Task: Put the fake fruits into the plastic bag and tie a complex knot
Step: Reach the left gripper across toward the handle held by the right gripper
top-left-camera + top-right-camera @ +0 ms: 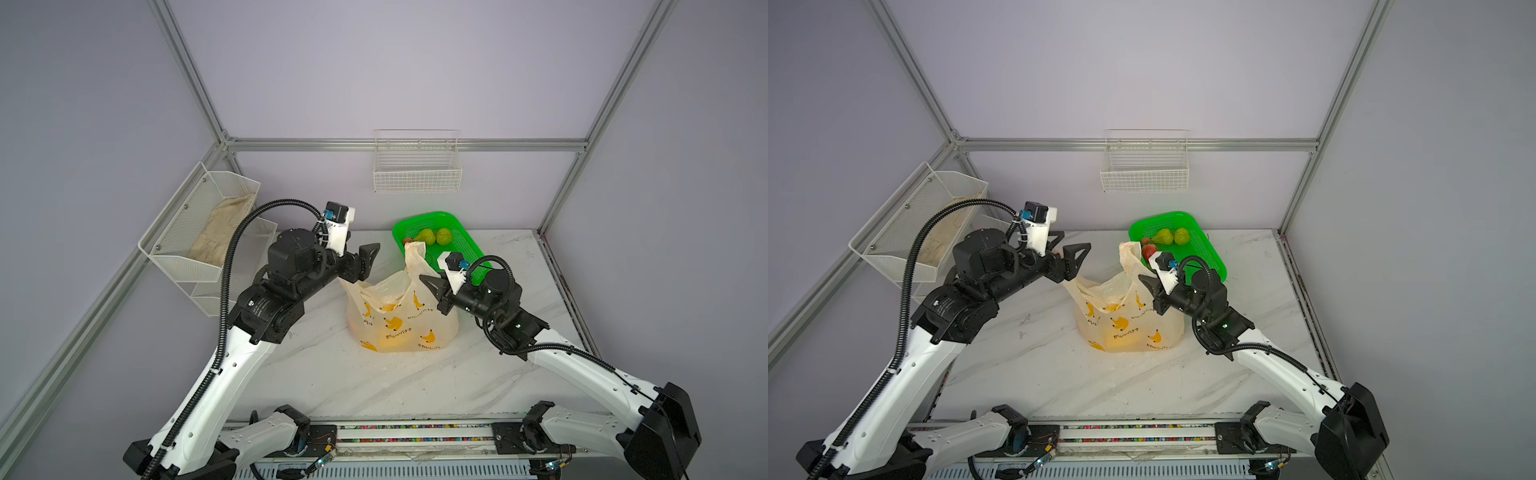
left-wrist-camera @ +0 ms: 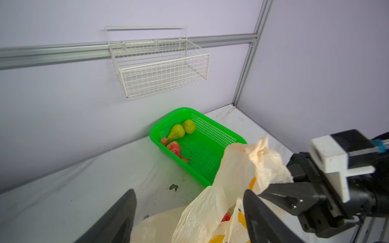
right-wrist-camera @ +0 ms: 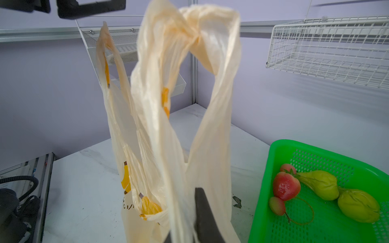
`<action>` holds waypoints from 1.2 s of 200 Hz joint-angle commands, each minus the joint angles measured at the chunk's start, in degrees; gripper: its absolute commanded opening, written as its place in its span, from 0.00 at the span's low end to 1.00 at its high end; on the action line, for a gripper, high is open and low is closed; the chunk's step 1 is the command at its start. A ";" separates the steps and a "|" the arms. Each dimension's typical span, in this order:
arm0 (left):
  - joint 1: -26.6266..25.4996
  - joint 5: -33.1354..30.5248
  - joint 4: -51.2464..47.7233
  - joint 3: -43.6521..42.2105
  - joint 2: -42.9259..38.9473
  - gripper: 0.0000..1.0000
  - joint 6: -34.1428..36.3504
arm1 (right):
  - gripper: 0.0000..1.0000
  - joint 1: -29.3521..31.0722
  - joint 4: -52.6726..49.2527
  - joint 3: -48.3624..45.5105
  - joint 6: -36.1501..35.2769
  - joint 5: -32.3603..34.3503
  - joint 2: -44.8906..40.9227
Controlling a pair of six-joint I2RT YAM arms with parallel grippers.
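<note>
The plastic bag [image 1: 399,320] [image 1: 1125,324] stands mid-table, with fake fruits showing through it, one of them red [image 2: 226,215]. One handle loop [image 3: 189,63] stands upright. My right gripper [image 1: 428,282] [image 1: 1146,282] [image 3: 185,231] is shut on that loop's strip low down. The other handle [image 3: 105,63] hangs free. My left gripper [image 1: 361,253] [image 1: 1067,245] [image 2: 189,216] is open above the bag's left edge, holding nothing. Two green pears [image 1: 428,237] [image 3: 320,185] and red fruits [image 1: 1149,250] [image 3: 286,186] lie in the green basket. No knot is in view.
The green mesh basket [image 1: 428,216] [image 1: 1167,216] [image 2: 181,110] [image 3: 263,189] sits at the back, close behind the right gripper. A white wire basket [image 1: 417,178] hangs on the back wall. White mesh shelves [image 1: 199,232] holding a cloth hang on the left wall.
</note>
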 commanded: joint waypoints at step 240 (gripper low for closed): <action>-4.57 18.59 6.42 6.18 14.12 0.01 -14.12 | 0.86 -0.01 6.25 -2.28 -0.88 4.02 -1.08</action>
